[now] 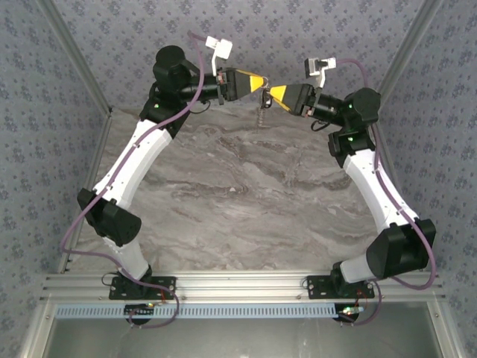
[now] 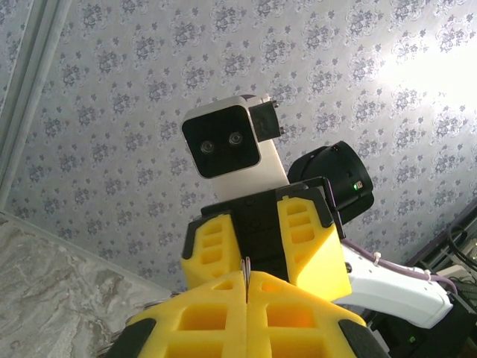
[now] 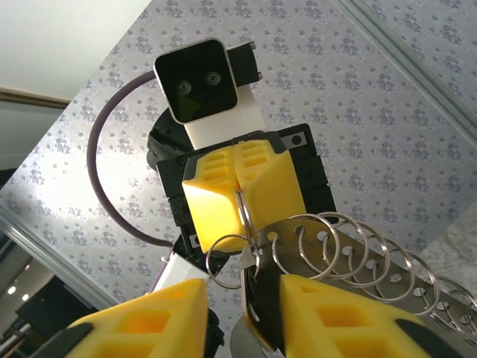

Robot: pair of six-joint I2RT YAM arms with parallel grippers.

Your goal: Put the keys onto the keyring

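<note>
Top external view: both arms reach up and inward over the far end of the marbled tabletop (image 1: 246,186), the left claw (image 1: 261,83) and right claw (image 1: 270,91) meeting tip to tip in mid-air. Just below the meeting point the keyring (image 1: 261,113) dangles as a thin grey strand, clear of the tabletop.

From the left wrist, the left claw's yellow fingers (image 2: 201,313) are pressed together, with a thin wire loop (image 2: 245,276) standing edge-on in the seam between them. The right claw faces them at close quarters, its white camera (image 2: 223,142) perched above, against floral wallpaper (image 2: 112,74).

From the right wrist, the left claw is seen head-on, pinching that wire loop, which runs down into the keyring. The keyring shows here as a chain of overlapping silver rings stretching away to the right, above one of the right claw's fingers (image 3: 343,324). A smaller ring (image 3: 226,261) hangs at the chain's near end, over the gap between the right claw's two fingers. Those fingers stand apart in this view, with a small dark piece (image 3: 261,294) tucked against the inner face of one, too hidden to identify. Whether the right claw is gripping anything cannot be told.
</note>
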